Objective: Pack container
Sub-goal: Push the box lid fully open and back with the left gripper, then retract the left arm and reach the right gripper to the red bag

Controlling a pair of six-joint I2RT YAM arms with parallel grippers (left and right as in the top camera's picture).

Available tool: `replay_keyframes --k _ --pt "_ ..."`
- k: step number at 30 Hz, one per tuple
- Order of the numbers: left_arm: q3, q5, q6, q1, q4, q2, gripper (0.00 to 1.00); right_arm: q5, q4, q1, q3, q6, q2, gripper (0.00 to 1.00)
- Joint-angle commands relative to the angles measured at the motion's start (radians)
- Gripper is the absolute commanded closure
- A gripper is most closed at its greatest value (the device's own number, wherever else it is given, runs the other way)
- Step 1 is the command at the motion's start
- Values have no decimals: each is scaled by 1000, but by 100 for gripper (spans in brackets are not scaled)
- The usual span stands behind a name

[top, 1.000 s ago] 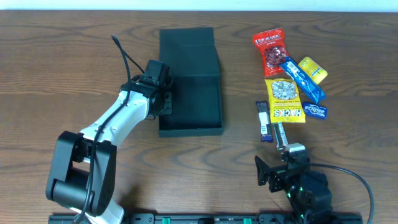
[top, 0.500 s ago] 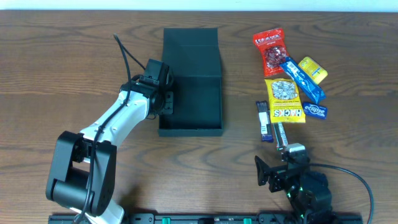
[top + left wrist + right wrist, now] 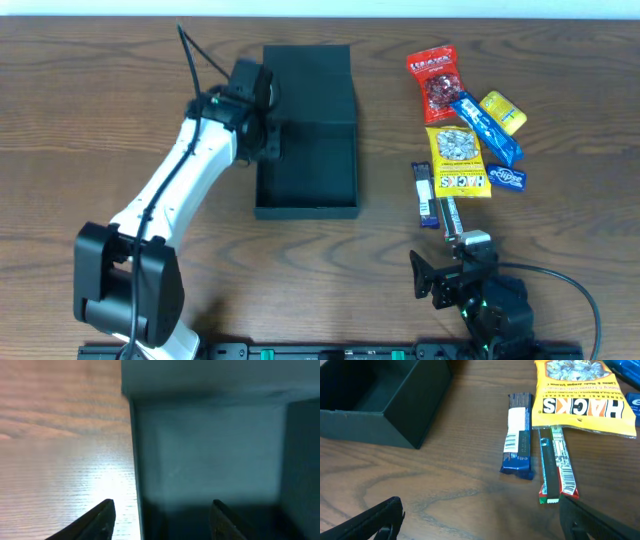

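The container (image 3: 308, 160) is a dark box lying open mid-table, its flap lid folded back on the far side, nothing inside it. My left gripper (image 3: 267, 140) is open at the box's left wall. In the left wrist view, that wall (image 3: 136, 460) runs up between the spread fingers of the left gripper (image 3: 162, 502), which touch nothing. My right gripper (image 3: 447, 262) is open near the front edge, nothing between its fingers. The right wrist view has the right gripper (image 3: 480, 502) over bare wood, with the container (image 3: 380, 395) at the upper left.
Snack packets lie right of the box: a red bag (image 3: 432, 80), a blue bar (image 3: 485, 125), a small yellow pack (image 3: 503, 112), a yellow Hacks bag (image 3: 456, 160), a dark blue bar (image 3: 424, 193) and a red-green stick (image 3: 449, 212). The stick (image 3: 555, 467) lies just beyond my right fingers.
My left gripper went from shut to open at the box's left wall, and the left arm moved toward the far side. The box shifted slightly right. The right arm stayed still.
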Motion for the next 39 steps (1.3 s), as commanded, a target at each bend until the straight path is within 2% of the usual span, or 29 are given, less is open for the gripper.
replay_keyframes --k 1,6,7,8,12,14,15,17,18,22,26,32,36,39 --pt "107 6 7 -6 -40 -58 34 -1 -1 -4 -3 8 -5 1" --pt "160 0 6 -43 -49 -167 25 -1 -1 -4 -3 8 -5 1" --pt "160 0 6 -52 -51 -191 9 -1 -1 -4 -3 8 -5 1" --pt "160 0 6 -59 -54 -208 5 -1 0 -4 -3 8 -5 1" --pt "160 0 6 -78 -97 -256 5 -3 81 -4 -3 35 -5 1" --pt "160 0 5 -77 -136 -258 5 -34 175 -4 -3 173 -5 1" --pt "159 0 2 -77 -165 -258 5 -109 236 -4 -3 317 -5 1" --pt "158 0 0 -77 -195 -258 5 -241 261 -4 -3 468 -5 1" --pt "158 0 -2 -77 -208 -258 5 -306 256 -4 -3 523 -5 1" --pt "158 0 -29 -77 -225 -258 5 -324 283 -4 -3 630 -5 1" --pt "158 -21 -35 -76 -218 -258 4 -339 288 -5 -3 635 -5 1" --pt "158 -87 -31 -40 -146 -257 5 -329 388 -6 -3 549 35 1" --pt "158 -86 -23 36 -59 -248 4 -260 526 -8 19 495 182 1" --pt "157 -86 -8 116 31 -234 5 -200 562 -24 111 423 385 1"
